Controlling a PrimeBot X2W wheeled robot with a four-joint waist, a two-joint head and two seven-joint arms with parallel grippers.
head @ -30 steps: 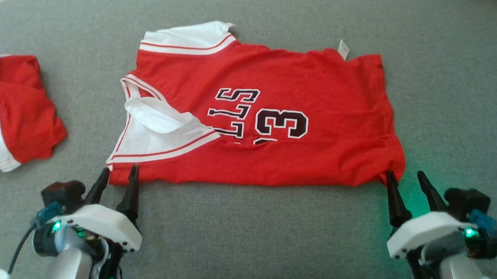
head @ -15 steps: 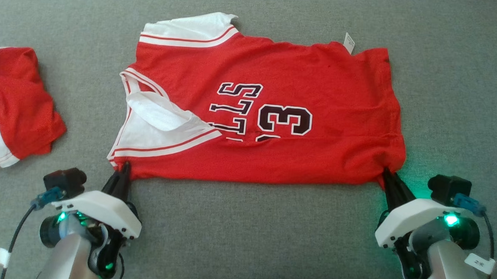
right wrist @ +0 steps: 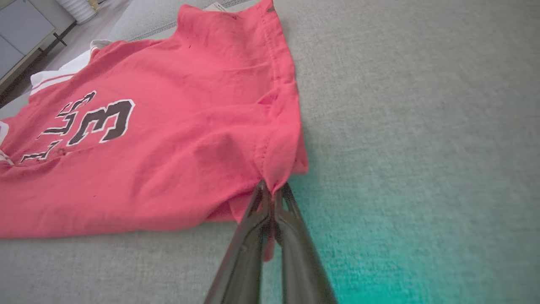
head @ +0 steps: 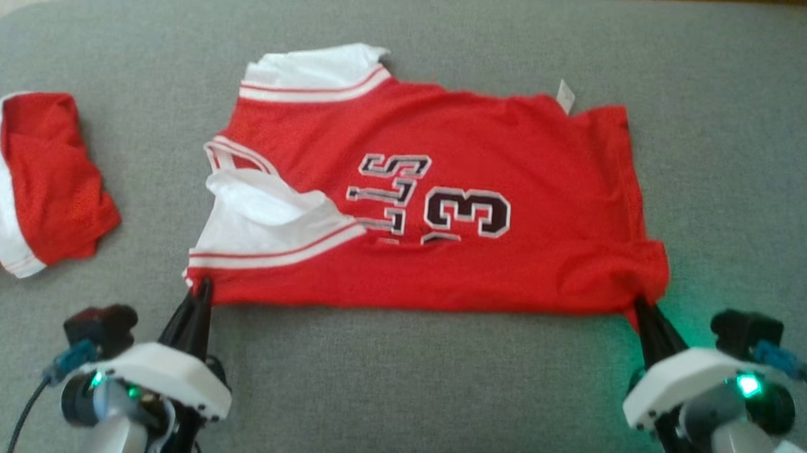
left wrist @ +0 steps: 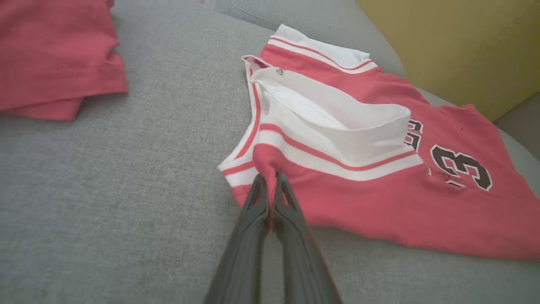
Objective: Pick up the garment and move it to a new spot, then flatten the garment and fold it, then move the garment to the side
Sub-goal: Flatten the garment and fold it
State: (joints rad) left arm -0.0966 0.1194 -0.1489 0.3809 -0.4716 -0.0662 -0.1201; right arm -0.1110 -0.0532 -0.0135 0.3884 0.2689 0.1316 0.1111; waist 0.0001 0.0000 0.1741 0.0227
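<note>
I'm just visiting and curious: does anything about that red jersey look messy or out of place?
Yes: on the jersey, the white flap stands up loose instead of lying flat, and a fold hides part of the lettering.

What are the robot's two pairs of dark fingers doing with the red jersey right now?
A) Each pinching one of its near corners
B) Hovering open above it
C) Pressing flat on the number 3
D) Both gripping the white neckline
A: the left gripper and the right gripper each have their fingers shut on a near corner of the red jersey.

Head camera high above the jersey (head: pixel 485 258); 2 wrist cameras low, close, at its near corners.
</note>
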